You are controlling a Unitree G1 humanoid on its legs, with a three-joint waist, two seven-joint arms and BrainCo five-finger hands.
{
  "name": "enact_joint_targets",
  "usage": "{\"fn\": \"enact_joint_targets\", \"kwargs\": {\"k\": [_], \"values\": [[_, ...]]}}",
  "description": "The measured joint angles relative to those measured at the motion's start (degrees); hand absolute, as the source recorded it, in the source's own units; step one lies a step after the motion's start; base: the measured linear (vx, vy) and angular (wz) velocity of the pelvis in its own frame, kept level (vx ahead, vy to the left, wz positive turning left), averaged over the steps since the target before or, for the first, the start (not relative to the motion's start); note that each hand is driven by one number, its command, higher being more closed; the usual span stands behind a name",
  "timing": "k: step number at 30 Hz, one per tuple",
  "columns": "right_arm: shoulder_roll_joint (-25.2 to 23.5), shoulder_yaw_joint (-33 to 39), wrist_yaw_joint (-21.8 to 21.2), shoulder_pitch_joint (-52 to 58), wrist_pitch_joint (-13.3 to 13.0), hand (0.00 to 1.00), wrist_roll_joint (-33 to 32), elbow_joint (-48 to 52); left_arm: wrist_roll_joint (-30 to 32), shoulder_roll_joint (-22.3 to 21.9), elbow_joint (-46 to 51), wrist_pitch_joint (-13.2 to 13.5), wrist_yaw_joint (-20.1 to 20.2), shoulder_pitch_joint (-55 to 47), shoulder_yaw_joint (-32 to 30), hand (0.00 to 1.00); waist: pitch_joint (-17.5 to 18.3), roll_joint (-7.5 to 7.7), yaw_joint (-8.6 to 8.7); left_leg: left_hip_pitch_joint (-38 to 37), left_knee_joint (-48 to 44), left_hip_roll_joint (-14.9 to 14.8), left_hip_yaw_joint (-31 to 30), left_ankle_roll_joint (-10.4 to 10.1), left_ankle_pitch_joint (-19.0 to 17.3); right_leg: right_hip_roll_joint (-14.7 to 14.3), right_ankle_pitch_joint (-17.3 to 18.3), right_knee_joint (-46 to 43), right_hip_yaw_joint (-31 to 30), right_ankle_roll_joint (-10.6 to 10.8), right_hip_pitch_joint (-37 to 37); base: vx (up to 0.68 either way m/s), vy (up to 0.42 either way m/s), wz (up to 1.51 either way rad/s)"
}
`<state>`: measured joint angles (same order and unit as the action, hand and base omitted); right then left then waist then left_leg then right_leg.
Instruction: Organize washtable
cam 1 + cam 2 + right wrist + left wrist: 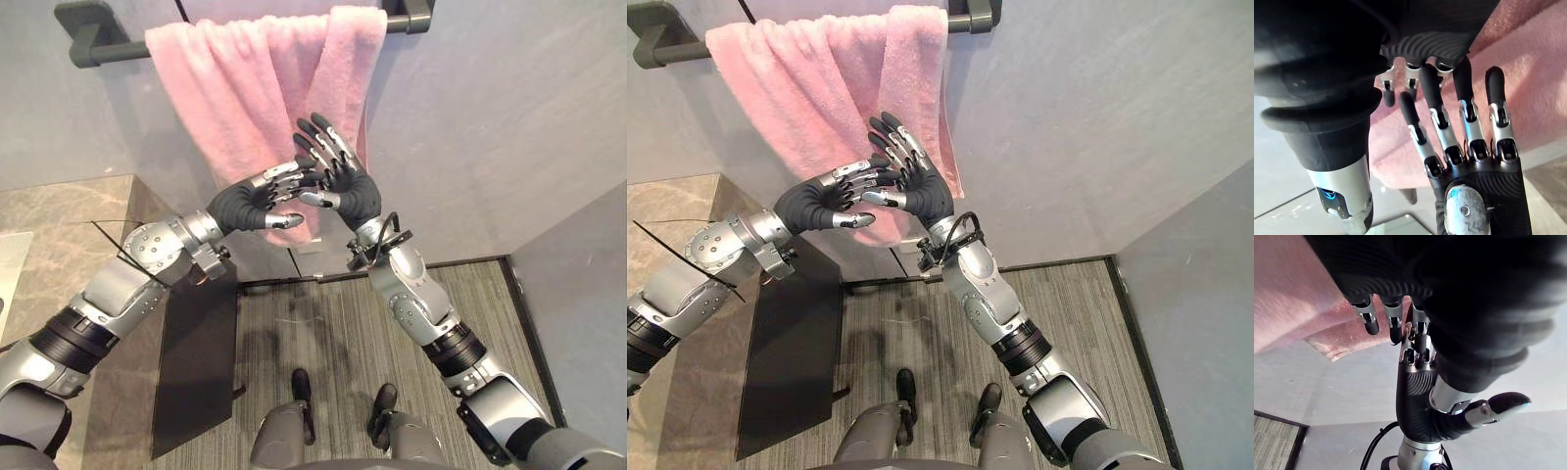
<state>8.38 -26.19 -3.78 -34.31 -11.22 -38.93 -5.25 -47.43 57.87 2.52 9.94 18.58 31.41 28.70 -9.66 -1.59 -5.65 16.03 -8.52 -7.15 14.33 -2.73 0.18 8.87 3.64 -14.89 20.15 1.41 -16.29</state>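
The grey wall (490, 127) takes up most of what's in front of the robot, and the pink towel (245, 78) hangs on it, draped over a dark towel bar (98, 39). The towel hangs in loose folds, with one end down lower than the rest. Below the towel and towards the robot runs the striped grey floor (333, 333). Below the towel and off to the robot's left is the marble top of the bench (69, 211), with a dark side panel (196, 362) dropping from it to the floor.

Both arms are raised in front of the lower part of the towel. The right hand (345, 186) stands upright there, fingers straight and spread, grasping nothing. The left hand (257, 199) comes in sideways from the bench side, fingers loosely extended, their tips meeting the right hand's fingers. It is released as well. Neither hand has the towel in its fingers; the cloth hangs just behind them.
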Motion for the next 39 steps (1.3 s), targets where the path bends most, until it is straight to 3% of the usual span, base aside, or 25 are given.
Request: {"fn": "enact_joint_targets", "kwargs": {"k": [6,12,22,31,39], "values": [[1.46,0.17,-0.43,-0.18,0.03,0.0,0.13,0.02,5.59,-1.57,-2.12,0.3,-2.08,-5.91,-10.43,0.0,0.03,0.0,0.02,0.0,0.16,0.1,-0.02,0.0,0.05,0.04,0.03,0.0,0.05,-0.04,0.0,0.0,0.009,0.01],[3.63,4.58,-1.33,1.5,0.06,0.0,1.41,-0.21,14.87,-7.88,-9.84,1.76,-10.37,-7.71,-21.23,0.0,0.1,0.11,0.07,-0.02,1.69,0.6,-0.63,-0.47,0.98,0.1,0.03,0.42,0.31,-0.04,-0.22,0.02,0.021,0.04],[8.55,11.31,0.32,0.38,0.68,0.0,-1.59,-7.88,11.59,-11.86,-17.78,1.72,-12.99,-5.68,-27.28,0.0,0.03,0.45,0.01,0.48,3.77,1.11,-1.57,-0.71,2.78,0.11,-0.15,0.12,-0.02,-0.28,-1.83,0.0,0.002,0.01],[10.26,15.06,2.73,-4.21,0.92,0.0,-2.7,-9.32,11.5,-14.94,-17.85,1.73,-15.02,-2.75,-30.06,0.0,-0.71,1.51,0.05,1.23,4.6,0.94,-1.73,-0.5,4.23,-0.12,-0.57,-0.54,-0.13,-0.87,-3.25,-0.04,0.002,-0.01],[10.11,19.33,2.33,2.59,1.66,0.0,-0.59,-9.02,11.69,-18.32,-14.83,1.52,-14.28,-11.46,-33.99,0.0,-0.9,1.74,0.18,1.11,4.68,1.0,-1.73,-0.4,4.29,-0.22,-0.62,-0.27,-0.48,-0.85,-3.3,0.0,0.007,-0.02]]}}
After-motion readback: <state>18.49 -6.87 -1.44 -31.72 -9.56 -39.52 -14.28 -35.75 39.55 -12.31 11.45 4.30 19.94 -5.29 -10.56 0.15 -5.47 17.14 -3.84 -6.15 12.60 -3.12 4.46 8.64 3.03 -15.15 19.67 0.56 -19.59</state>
